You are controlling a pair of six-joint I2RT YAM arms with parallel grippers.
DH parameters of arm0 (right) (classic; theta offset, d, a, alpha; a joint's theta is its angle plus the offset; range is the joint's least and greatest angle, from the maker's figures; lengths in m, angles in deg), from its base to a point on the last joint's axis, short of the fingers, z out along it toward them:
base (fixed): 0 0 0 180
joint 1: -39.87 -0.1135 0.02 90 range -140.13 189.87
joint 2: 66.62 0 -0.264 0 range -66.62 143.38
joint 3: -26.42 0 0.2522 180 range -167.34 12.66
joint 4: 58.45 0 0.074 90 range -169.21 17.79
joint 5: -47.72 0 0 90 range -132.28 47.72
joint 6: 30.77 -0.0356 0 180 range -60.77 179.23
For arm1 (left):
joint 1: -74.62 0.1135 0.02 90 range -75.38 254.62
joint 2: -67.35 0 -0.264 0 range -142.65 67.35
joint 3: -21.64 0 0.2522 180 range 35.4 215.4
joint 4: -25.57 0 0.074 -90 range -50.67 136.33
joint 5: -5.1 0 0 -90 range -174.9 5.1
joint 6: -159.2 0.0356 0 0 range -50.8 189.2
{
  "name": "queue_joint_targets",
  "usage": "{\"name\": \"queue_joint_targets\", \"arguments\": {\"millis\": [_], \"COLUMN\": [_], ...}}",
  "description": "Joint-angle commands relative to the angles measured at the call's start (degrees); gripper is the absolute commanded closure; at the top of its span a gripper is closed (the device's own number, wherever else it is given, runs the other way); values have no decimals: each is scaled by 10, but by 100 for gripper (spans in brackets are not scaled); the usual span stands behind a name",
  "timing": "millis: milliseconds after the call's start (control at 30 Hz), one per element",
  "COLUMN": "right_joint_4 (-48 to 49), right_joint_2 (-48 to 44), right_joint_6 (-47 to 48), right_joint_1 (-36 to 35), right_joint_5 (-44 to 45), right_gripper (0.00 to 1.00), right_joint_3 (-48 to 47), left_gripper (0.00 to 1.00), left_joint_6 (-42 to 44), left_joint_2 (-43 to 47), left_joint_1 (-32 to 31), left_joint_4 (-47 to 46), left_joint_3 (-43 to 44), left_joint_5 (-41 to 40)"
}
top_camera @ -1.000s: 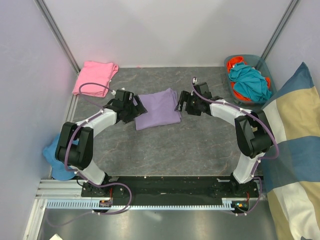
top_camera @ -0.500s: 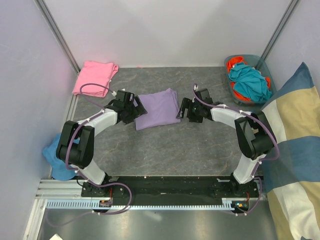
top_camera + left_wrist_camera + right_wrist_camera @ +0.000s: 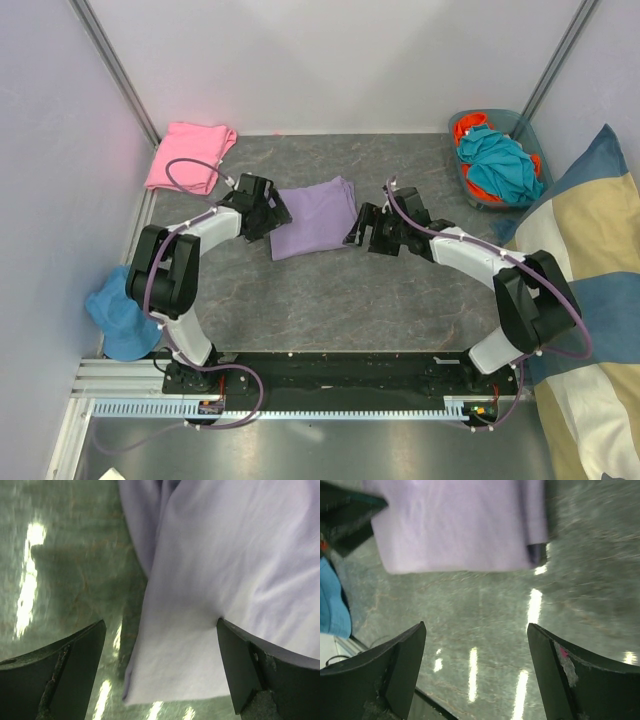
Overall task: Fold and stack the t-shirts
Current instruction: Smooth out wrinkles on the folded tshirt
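My left jaws and right jaws both stand spread, pinching nothing. The right jaws have drawn back from the folded lavender t-shirt (image 3: 315,215) toward its near right corner, while the left jaws hover at its left edge. The pink t-shirt (image 3: 190,152) lies beyond it to the left, so I judge stacking comes next.

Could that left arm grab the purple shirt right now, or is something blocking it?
Probably yes. The left pincer stands open at the left edge of the purple shirt. In the wrist view a corner of the cloth shows between its jaws. Nothing lies in the way.

lavender t-shirt (image 3: 225,580) cropped, cushion (image 3: 590,230) cropped
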Motion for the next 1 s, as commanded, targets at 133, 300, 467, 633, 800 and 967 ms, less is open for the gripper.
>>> {"name": "queue_joint_targets", "arguments": {"millis": [133,300,467,633,800,967], "right_joint_4": [108,143,162,162,156,149], "right_joint_2": [25,78,112,116,122,125], "right_joint_6": [-62,-78,-90,-88,-86,-82], "right_joint_1": [-41,-45,-46,-47,-47,-47], "right_joint_5": [-11,-32,-40,-37,-35,-33], "right_gripper": [9,9,9,10,9,9], "right_joint_3": [29,23,17,20,21,22], "left_gripper": [0,0,0,0,0,0], "left_joint_6": [40,55,56,51,49,60], "left_joint_2": [-46,-72,-104,-132,-159,-191], "left_joint_1": [32,46,53,56,57,58], "left_joint_4": [-4,-4,-9,-20,-33,-63], "left_joint_3": [95,133,155,172,194,225], "left_joint_5": [-25,-13,-4,11,28,85]}}
